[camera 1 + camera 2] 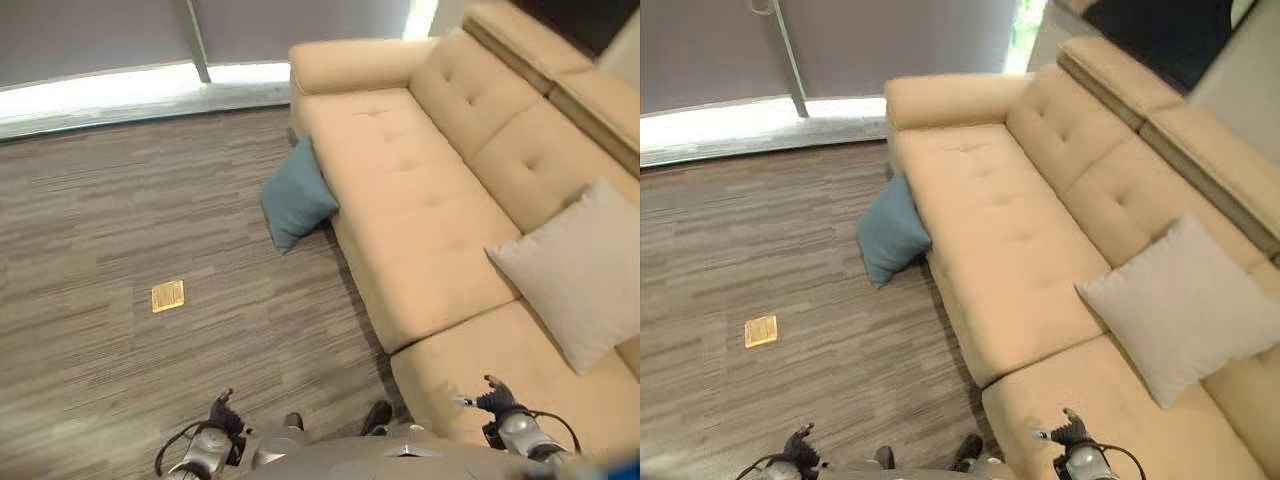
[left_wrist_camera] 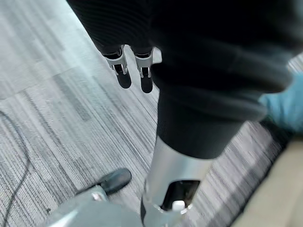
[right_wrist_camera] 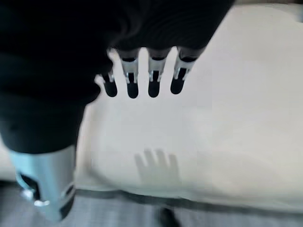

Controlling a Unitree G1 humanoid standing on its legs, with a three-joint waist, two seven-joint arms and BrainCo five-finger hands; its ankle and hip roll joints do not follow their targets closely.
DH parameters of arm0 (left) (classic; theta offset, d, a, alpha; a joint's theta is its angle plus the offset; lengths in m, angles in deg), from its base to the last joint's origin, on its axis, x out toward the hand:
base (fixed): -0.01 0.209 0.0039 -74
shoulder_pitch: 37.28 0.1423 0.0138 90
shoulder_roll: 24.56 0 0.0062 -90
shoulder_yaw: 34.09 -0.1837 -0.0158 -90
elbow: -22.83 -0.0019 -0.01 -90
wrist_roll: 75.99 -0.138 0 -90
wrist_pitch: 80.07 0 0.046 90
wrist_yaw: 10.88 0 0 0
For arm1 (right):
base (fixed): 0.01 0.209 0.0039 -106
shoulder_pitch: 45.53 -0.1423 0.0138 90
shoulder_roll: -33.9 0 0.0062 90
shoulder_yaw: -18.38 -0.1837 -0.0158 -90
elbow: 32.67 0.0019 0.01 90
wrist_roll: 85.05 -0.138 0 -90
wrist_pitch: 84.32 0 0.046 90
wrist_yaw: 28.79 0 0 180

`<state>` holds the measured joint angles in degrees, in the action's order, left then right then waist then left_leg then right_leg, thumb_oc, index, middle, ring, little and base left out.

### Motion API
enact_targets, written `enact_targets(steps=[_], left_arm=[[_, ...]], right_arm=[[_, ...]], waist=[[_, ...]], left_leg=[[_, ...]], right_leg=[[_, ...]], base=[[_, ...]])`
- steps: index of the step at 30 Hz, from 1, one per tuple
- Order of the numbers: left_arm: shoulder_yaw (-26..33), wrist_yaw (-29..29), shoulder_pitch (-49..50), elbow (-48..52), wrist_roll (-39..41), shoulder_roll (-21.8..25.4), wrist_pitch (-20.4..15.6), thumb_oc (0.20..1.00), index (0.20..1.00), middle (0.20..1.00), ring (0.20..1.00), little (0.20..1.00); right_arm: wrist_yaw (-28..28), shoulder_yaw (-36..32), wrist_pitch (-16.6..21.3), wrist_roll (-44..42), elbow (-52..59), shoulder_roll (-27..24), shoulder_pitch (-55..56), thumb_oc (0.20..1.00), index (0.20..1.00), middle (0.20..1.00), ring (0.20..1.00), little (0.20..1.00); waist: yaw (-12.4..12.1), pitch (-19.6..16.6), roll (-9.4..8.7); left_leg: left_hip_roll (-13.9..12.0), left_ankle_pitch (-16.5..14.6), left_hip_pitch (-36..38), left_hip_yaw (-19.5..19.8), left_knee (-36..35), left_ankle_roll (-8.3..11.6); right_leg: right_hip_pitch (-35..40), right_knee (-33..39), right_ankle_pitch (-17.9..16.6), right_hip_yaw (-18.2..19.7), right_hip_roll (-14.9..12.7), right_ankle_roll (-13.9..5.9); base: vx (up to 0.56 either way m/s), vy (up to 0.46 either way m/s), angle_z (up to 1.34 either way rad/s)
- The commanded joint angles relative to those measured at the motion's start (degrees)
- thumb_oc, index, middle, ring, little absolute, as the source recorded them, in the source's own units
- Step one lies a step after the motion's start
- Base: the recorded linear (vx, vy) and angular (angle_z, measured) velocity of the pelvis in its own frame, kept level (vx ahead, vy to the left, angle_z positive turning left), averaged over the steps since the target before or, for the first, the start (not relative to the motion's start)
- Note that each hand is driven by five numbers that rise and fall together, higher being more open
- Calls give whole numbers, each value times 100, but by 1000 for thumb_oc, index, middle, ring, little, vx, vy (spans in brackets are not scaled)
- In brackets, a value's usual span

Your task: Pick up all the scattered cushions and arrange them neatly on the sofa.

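A teal cushion (image 1: 296,197) leans on the floor (image 1: 120,220) against the front of the tan sofa (image 1: 420,200), and a beige cushion (image 1: 580,270) already rests on the seat. The left hand (image 1: 222,412) and right hand (image 1: 497,398) both hang empty, fingers (image 3: 152,75) straight and relaxed. Reaching low for the teal cushion could go badly: it might slide along the sofa base instead of lifting.

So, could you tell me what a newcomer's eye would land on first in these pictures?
Most likely the long tan sofa running along the right side, with a pale grey cushion propped against its backrest. Next comes the blue cushion on the wood-look floor, leaning against the sofa's front edge. The left hand and right hand hang open and empty at the bottom.
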<state>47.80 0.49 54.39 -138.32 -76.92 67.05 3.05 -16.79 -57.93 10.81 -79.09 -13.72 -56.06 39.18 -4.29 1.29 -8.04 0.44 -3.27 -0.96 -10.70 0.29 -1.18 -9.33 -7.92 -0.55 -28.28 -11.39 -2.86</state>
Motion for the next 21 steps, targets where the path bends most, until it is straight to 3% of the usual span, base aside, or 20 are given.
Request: enact_targets(steps=[1, 2, 3, 7, 10, 13, 16, 17, 21], left_arm=[[212, 60, -288, -122, 100, 23, -62, 1000, 1000, 1000, 1000, 1000], [167, 66, -344, -120, 99, 63, -71, 1000, 1000, 1000, 1000, 1000], [145, 63, -377, -110, 88, 77, -89, 1000, 1000, 1000, 1000, 1000], [123, 52, -456, -98, 196, 77, -119, 1000, 1000, 1000, 1000, 1000], [101, 27, -432, -110, 236, 1, -138, 1000, 1000, 1000, 1000, 1000], [102, 26, -350, -186, 217, -155, -110, 1000, 1000, 1000, 1000, 1000], [62, -5, -294, -219, 33, -153, -63, 1000, 1000, 1000, 1000, 1000], [18, -50, -268, -210, -82, -103, -35, 1000, 1000, 1000, 1000, 1000], [36, -91, -297, -145, -71, -49, -31, 1000, 1000, 1000, 1000, 1000]], right_arm=[[11, 32, -70, 186, 129, -146, -84, 1000, 1000, 1000, 1000, 1000], [7, 1, -81, 95, 86, -115, -25, 1000, 1000, 1000, 1000, 1000], [16, -8, -94, 65, 43, -120, -18, 1000, 1000, 1000, 1000, 1000], [-14, 96, -137, 89, -30, -115, -35, 1000, 1000, 1000, 1000, 1000], [-39, 135, -139, 134, -23, -145, 11, 1000, 1000, 1000, 1000, 1000], [-17, 44, -161, 130, -59, -174, 50, 1000, 1000, 1000, 1000, 1000], [-27, -115, -181, 33, -195, -76, 205, 1000, 1000, 1000, 1000, 1000], [-24, -139, -217, 36, -360, 16, 253, 1000, 1000, 1000, 1000, 1000], [-69, -92, -252, 128, -378, 103, 246, 1000, 1000, 1000, 1000, 1000]], waist=[[142, 358, 196], [204, 329, 182], [200, 292, 170], [105, 243, 89], [98, 251, 59], [179, 324, 111], [418, 240, 118], [474, 140, 119], [434, 37, 67]], left_leg=[[147, 2, -534, 1010, 180, 325], [294, 73, -561, 1346, 136, 290], [345, 100, -605, 1469, 118, 300], [462, 213, -659, 1943, 66, 379], [533, 243, -781, 2089, 118, 474], [406, 261, -1031, 1582, 284, 477], [-18, 153, -1011, 149, 388, 385], [-54, 162, -897, 11, 201, 366], [49, 162, -769, 76, 19, 303]], right_leg=[[166, 56, 221, 1420, 370, -546], [123, 64, 331, 2359, 717, -602], [167, 146, 330, 2582, 796, -620], [374, 520, 266, 2694, 881, -573], [495, 807, 178, 2465, 864, -582], [544, 997, 84, 2066, 791, -646], [557, 1128, 21, 1652, 740, -684], [582, 1107, 4, 1607, 726, -689], [596, 899, 37, 1649, 619, -726]], base=[[-36, 56, 82], [10, 25, 103], [83, -49, 117], [60, -124, 123], [10, -108, 98], [-59, -37, 113], [88, 69, 133], [229, 185, 128], [157, 165, 17]])
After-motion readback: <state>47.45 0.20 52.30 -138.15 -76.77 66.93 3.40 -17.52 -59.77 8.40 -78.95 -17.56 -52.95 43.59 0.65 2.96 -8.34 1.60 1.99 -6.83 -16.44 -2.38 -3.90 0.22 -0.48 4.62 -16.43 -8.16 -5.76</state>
